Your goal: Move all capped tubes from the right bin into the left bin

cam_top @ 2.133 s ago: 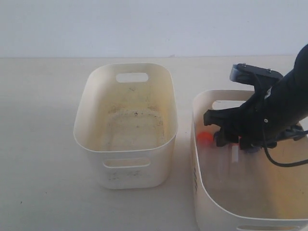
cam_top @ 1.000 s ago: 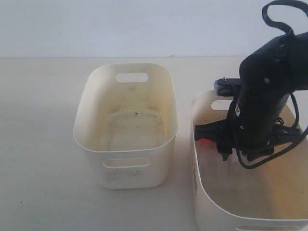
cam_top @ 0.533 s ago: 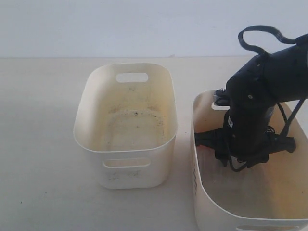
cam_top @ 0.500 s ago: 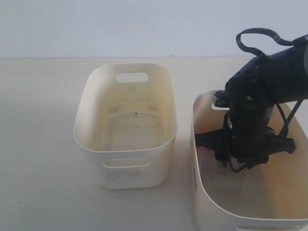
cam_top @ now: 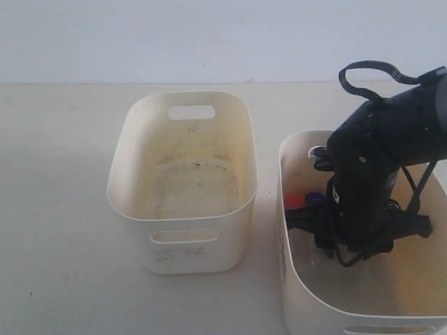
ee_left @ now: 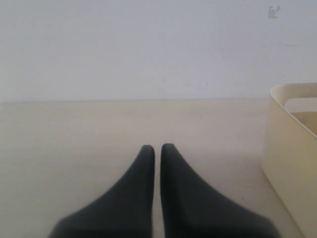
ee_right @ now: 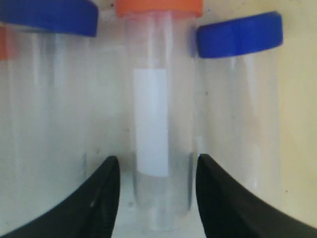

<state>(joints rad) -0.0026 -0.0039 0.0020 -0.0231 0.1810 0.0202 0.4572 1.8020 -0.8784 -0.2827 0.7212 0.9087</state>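
Inside the right bin [cam_top: 289,279], the right gripper [ee_right: 157,163] gapes astride an orange-capped tube [ee_right: 159,124], blue-capped tubes [ee_right: 240,104] crowding both sides.

You're at a bare lab-style test bench: plain beige table [cam_top: 63,209], blank white wall [cam_top: 209,35] behind its far edge, capped sample tubes [ee_right: 161,124] in a cream tub [cam_top: 295,286].

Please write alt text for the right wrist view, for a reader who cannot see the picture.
The open right gripper straddles a clear orange-capped tube with a white label, one finger on each side. A blue-capped tube lies beside it on one side, a second blue-capped tube on the other, inside the cream right bin.
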